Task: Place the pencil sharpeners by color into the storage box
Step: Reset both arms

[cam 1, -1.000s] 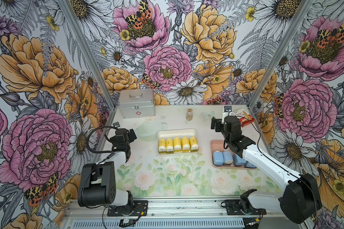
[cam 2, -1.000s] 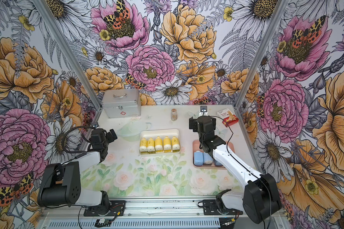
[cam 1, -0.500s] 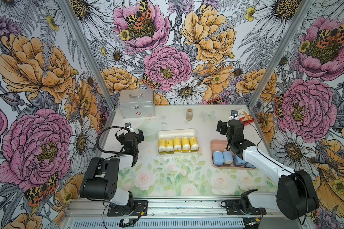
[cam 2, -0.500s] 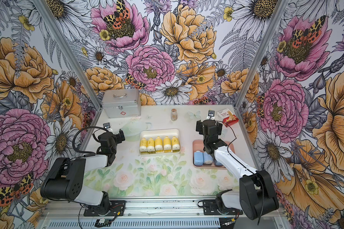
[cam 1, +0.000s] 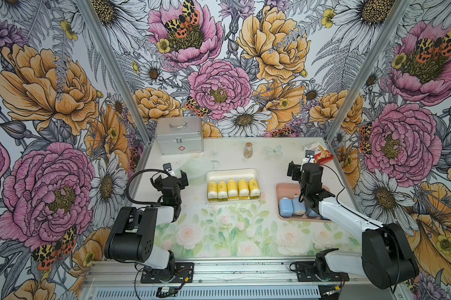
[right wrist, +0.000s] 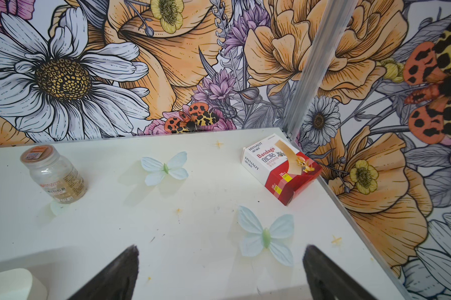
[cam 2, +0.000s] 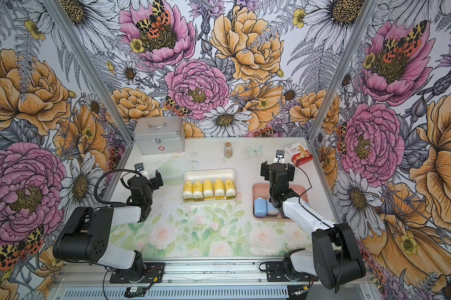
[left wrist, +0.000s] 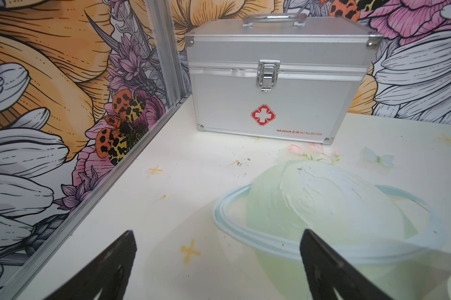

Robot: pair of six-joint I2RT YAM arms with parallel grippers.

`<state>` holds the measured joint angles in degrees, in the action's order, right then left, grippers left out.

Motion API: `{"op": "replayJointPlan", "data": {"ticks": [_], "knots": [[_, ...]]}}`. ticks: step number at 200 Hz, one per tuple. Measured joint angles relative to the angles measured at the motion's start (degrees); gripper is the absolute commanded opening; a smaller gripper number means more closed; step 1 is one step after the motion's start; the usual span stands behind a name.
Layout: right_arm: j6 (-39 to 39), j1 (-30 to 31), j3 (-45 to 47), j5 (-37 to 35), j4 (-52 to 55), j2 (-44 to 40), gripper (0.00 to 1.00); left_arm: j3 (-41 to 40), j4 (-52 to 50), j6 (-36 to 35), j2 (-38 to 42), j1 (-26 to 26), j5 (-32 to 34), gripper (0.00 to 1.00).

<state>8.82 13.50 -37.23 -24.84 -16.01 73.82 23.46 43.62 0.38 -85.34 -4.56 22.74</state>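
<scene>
Since sorting looks finished, my jaws: left gripper (left wrist: 217, 235) and right gripper (right wrist: 221, 248) spread wide, empty.
Yellow sharpeners (cam 1: 232, 188): five abreast in cream tray (cam 1: 232, 172).
Blue sharpeners (cam 1: 286, 207): kept apart by colour in pink tray (cam 1: 284, 185), partly hidden.

Lab booth, floral walls (cam 1: 219, 85), aluminium frame (cam 1: 115, 70)

**Twin arms in black and white**

The left arm (cam 1: 141, 233) and right arm (cam 1: 349, 215) pair glossy white link shells with bulky rounded black joint housings (small holes dot the left one's side). The left gripper (cam 1: 170, 177) and right gripper (cam 1: 305, 168) are matte black, with wedge-shaped fingers (left wrist: 110, 265). A thick black cable (cam 1: 127, 189) loops off the left wrist; each black base plate (cam 1: 167, 272) trails thin red wires.
</scene>
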Motion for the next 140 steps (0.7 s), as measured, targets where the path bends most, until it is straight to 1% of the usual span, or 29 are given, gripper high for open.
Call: {"op": "replayJointPlan", "data": {"ticks": [44, 56, 66, 74, 98, 140], "knots": [[-1.2, -2.0, 1.4, 0.8, -2.3, -0.7, 1.0, -3.5, 5.7, -0.6, 0.1, -0.1, -0.3, 0.99], [-1.6, -2.6, 2.2, 0.9, -3.3, -0.7, 1.0, -5.4, 9.7, -0.8, -0.3, -0.1, -0.8, 0.99], [-2.3, -3.0, 3.0, 0.9, -4.1, -0.7, 1.0, -7.2, 14.9, -1.3, -2.1, -0.2, -1.2, 0.99], [-2.7, -3.4, 3.8, 1.0, -4.8, -0.7, 1.0, -8.2, 16.9, -1.8, -3.5, -0.5, -1.3, 0.99], [-3.8, -4.4, 5.9, 1.1, -6.5, -0.7, 1.0, -9.1, 18.6, -2.6, -4.4, -1.4, -1.4, 0.99], [-5.3, -5.6, 8.2, 1.1, -10.0, -0.5, 1.0, -7.1, 19.0, -2.9, -4.3, -1.3, -1.7, 0.99]]}}
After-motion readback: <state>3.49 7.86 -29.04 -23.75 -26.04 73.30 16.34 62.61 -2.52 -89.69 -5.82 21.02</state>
